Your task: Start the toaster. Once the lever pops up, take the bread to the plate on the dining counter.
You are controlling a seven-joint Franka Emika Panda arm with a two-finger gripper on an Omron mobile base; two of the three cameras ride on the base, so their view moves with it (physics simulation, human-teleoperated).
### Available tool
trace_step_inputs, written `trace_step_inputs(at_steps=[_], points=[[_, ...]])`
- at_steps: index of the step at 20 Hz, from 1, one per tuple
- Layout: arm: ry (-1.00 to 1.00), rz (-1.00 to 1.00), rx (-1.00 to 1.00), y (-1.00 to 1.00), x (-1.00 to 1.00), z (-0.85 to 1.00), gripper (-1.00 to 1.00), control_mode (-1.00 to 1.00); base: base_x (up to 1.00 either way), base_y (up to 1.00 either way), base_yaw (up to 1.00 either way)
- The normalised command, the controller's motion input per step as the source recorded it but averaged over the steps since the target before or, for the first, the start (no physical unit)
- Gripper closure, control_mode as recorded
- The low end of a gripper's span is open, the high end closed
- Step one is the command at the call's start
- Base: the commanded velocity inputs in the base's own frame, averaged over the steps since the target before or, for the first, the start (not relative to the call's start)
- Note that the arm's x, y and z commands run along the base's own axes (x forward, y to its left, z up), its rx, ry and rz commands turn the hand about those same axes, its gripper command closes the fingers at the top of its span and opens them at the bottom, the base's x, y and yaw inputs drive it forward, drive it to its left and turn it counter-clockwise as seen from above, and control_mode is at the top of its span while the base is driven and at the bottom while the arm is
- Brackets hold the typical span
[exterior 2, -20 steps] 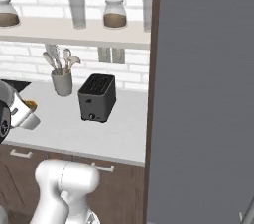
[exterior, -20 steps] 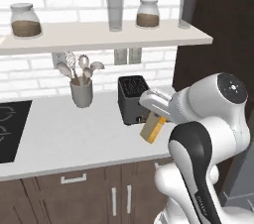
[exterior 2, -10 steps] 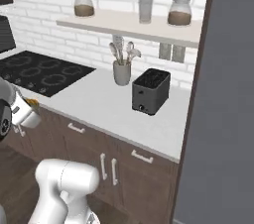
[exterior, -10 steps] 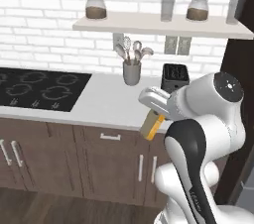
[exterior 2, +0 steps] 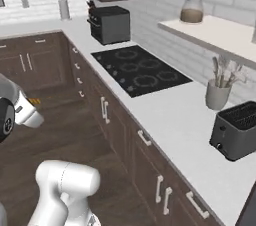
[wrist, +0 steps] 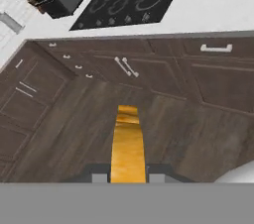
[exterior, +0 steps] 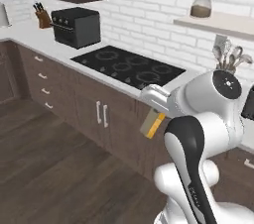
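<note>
Gripper [wrist: 128, 178]: closed on the bread [wrist: 127, 143], which is pinched edge-on between the two finger tips. In the hand view the slice is seen as a narrow golden-orange band running straight out from the jaws, its long axis in line with the hand. In the left base view the same slice [exterior: 152, 124] is seen hanging tilted just below the white wrist, in front of the dark cabinet fronts [exterior: 106, 119] and above the wood floor [exterior: 54, 168].

Bread: out of the toaster, carried in the air, touching nothing but the finger tips.

Toaster [exterior 2: 236, 130]: on the white counter [exterior 2: 175, 120] beside the utensil pot [exterior 2: 218, 95], well apart from the hand and off to the arm's right; its slots are seen empty.

Surroundings: black cooktop [exterior: 130, 67] and countertop oven [exterior: 77, 27] along the brick wall, ahead of the hand.

Plate and dining counter: their bearing from the gripper cannot be told. It is judged that the carry is under way and that the base must be turned away from the wall counter before any set-down can be lined up.
</note>
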Motion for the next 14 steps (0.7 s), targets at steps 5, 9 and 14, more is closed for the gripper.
trace_step_inputs(at_steps=[5,9,14], points=[[0.0,0.0,0.0,0.0,0.0,0.0,1.0,1.0,-0.06,-0.02,0.92],[0.0,0.0,0.0,0.0,0.0,0.0,1.0,1.0,-0.06,-0.05,0.93],[0.0,0.0,0.0,0.0,0.0,0.0,1.0,1.0,-0.06,-0.21,0.88]])
